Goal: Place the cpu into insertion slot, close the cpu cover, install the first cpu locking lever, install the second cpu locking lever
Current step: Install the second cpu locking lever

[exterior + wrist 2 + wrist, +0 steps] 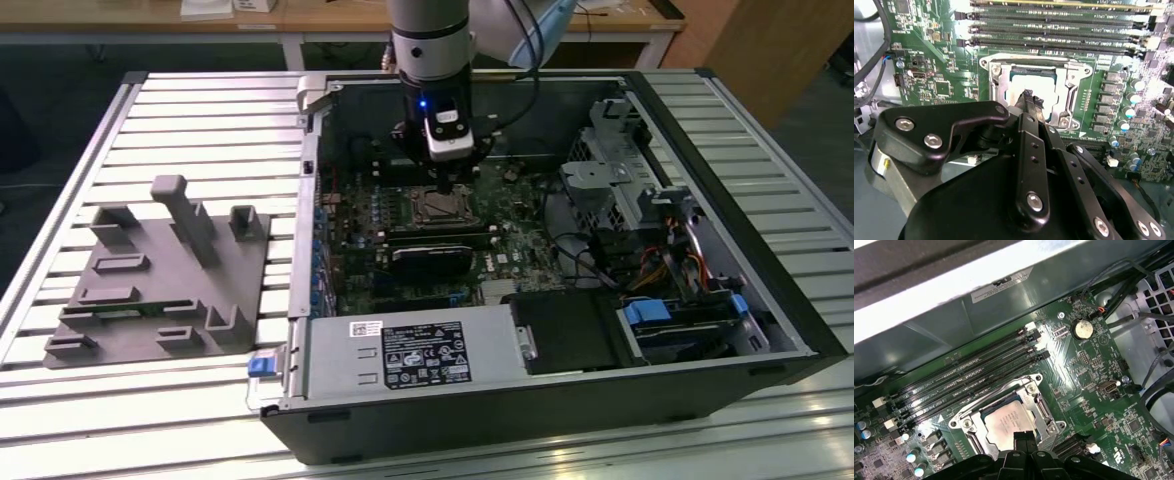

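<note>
In the exterior view a grey fixture block [160,275] lies at the left on the slatted table [747,110]. To its right, the arm drops straight down into the open computer case [561,380], its gripper [446,186] over the socket [439,207]. Its fingers [1030,98] look pressed together, apparently holding nothing. The chip [1009,421] sits flat in the socket, the cover [1040,409] seemingly down around it, its near edge hidden.

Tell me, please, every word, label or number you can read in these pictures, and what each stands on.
No text can be read with confidence.
Black label on the power supply: white print and symbols, too small to read.
White sticker beside it: a barcode, characters illegible.
White label on the case wall: dark print, illegible.
cpu top: faint markings, illegible.
</note>
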